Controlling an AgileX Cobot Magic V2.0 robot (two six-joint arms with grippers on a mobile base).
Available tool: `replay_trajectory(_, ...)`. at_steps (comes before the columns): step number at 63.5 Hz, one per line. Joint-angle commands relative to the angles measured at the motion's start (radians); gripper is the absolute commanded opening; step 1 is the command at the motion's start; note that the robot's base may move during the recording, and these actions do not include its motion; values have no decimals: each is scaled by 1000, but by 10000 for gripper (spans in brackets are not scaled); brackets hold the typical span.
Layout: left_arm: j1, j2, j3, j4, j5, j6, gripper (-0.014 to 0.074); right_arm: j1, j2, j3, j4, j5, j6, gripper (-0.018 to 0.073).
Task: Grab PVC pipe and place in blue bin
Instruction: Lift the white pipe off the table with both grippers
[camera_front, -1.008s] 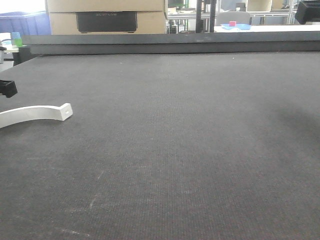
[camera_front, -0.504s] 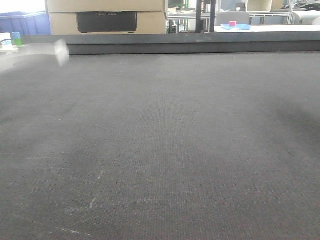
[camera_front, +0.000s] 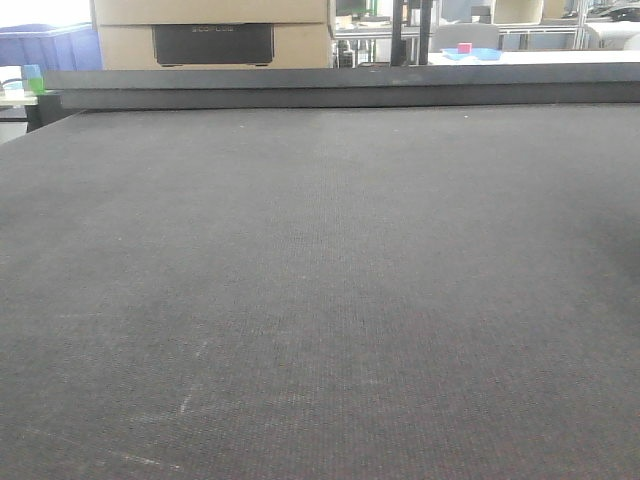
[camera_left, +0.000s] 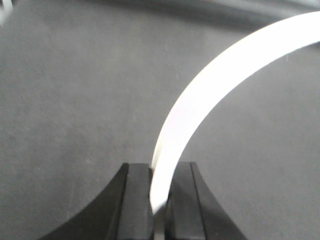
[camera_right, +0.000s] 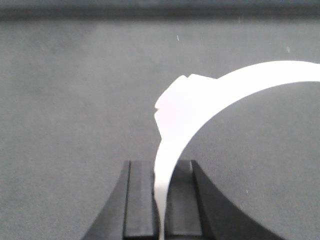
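In the left wrist view my left gripper (camera_left: 159, 170) is shut on a white curved PVC pipe (camera_left: 215, 80), which arcs up and to the right above the dark mat. The right wrist view shows my right gripper (camera_right: 161, 167) shut on a white curved PVC pipe (camera_right: 210, 90) with a notched, squared bulge on its upper left side. I cannot tell whether both hold one piece. Neither gripper nor any pipe shows in the front view. A blue bin (camera_front: 45, 45) stands beyond the table's far left corner.
A dark grey mat (camera_front: 320, 280) covers the table, with a raised dark rail (camera_front: 340, 88) along its far edge. Behind it are cardboard boxes (camera_front: 210, 30) and a light blue tray (camera_front: 475, 52) holding a pink block.
One second ago a white pipe hung low at the front view's left edge. Half a second ago it was a blur higher up. Now it is out of that view.
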Motion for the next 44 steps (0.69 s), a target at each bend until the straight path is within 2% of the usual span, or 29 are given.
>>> replay_trajectory(1, -7, -86, 89, -14, -123, 39, -111, 0, -92, 98, -18, -113, -3, -159)
replay_trajectory(4, -7, -123, 144, -13, -144, 97, -111, 0, -143, 155, -18, -149, -3, -159)
replay_trajectory(8, -7, -179, 210, -6, -181, 132, -111, 0, -196, 212, -18, -192, -3, -159)
replay_trajectory(14, -7, -248, 305, 6, -235, 132, -111, 0, -265, 270, -18, -202, -3, -159)
replay_trajectory(20, -7, -314, 359, 6, -242, 132, -111, 0, -318, 282, -18, -165, -3, -159)
replay_trajectory(30, -7, -405, 368, -14, -233, 132, -111, 0, -372, 282, -18, -162, -3, -159)
replay_trajectory(44, -7, -537, 368, -14, -206, 132, -111, 0, -403, 282, -18, -227, -3, -159)
